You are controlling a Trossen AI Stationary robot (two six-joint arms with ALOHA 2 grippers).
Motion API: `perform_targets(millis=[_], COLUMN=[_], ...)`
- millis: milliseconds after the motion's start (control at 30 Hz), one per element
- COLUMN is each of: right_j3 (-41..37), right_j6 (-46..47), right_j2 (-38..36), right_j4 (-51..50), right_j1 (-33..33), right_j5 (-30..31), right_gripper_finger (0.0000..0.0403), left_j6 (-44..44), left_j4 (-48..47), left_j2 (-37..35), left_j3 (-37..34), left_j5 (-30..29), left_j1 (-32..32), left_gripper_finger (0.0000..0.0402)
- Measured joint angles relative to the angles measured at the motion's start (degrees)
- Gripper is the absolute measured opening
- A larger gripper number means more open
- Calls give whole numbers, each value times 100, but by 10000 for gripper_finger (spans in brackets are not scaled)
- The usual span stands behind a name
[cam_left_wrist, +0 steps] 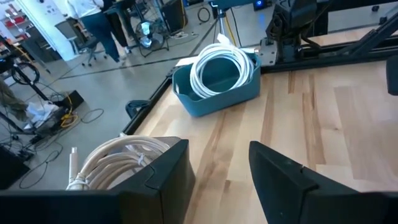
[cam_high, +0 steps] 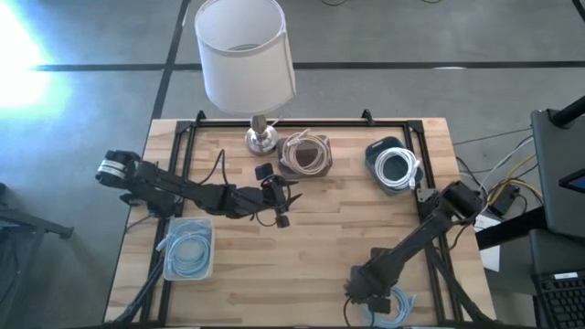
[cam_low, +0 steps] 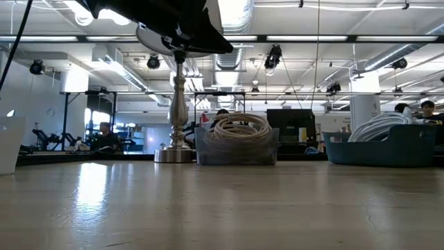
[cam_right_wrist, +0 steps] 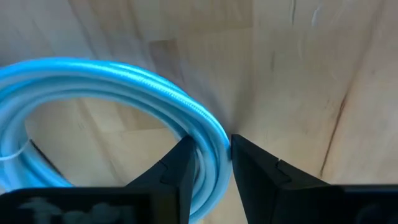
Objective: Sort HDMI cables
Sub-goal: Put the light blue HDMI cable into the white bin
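A light blue HDMI cable coil [cam_high: 402,306] lies at the table's near edge, and my right gripper [cam_high: 382,305] is down on it, shut on its strands [cam_right_wrist: 211,163]. My left gripper [cam_high: 280,206] hangs open over the table's middle, holding nothing [cam_left_wrist: 217,171]. Ahead of it a beige coil [cam_left_wrist: 118,160] sits in a brown bin [cam_high: 306,153]. A white coil [cam_left_wrist: 217,65] rests in a blue bin [cam_high: 395,166]. More light blue coils lie in a clear bin [cam_high: 187,249] near the left edge. My right gripper pinches the coil's loop of several strands [cam_right_wrist: 208,134] between its two fingers [cam_right_wrist: 177,171], which lie across the strands. It comes from above, pointing down. The rest of the coil [cam_right_wrist: 74,78] spreads over the wood; whether it is lifted I cannot tell.
A lamp with a white shade [cam_high: 245,53] and metal base [cam_high: 260,139] stands at the far edge beside the brown bin. A black frame [cam_high: 302,123] borders the table. Bare wood [cam_high: 302,265] lies between the two arms. People [cam_low: 104,135] show in the room beyond.
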Motion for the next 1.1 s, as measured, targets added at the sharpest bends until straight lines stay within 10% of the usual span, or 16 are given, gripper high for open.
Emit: perform_targets(millis=[333, 800, 1100], right_j3=[153, 1106, 1137], right_j6=[-828, -3885, -4076], right_j2=[27, 73, 66], right_j4=[441, 693, 677], right_j1=[-207, -1227, -1915], right_j5=[938, 3984, 5488], right_gripper_finger=[64, 26, 28], left_j6=[-178, -878, -3331], left_j4=[-70, -419, -1547], left_j2=[0, -4, -2], left_j3=[0, 0, -8], left_j5=[9, 364, 1030], left_j1=[0, -228, -376], left_gripper_finger=[173, 172, 172])
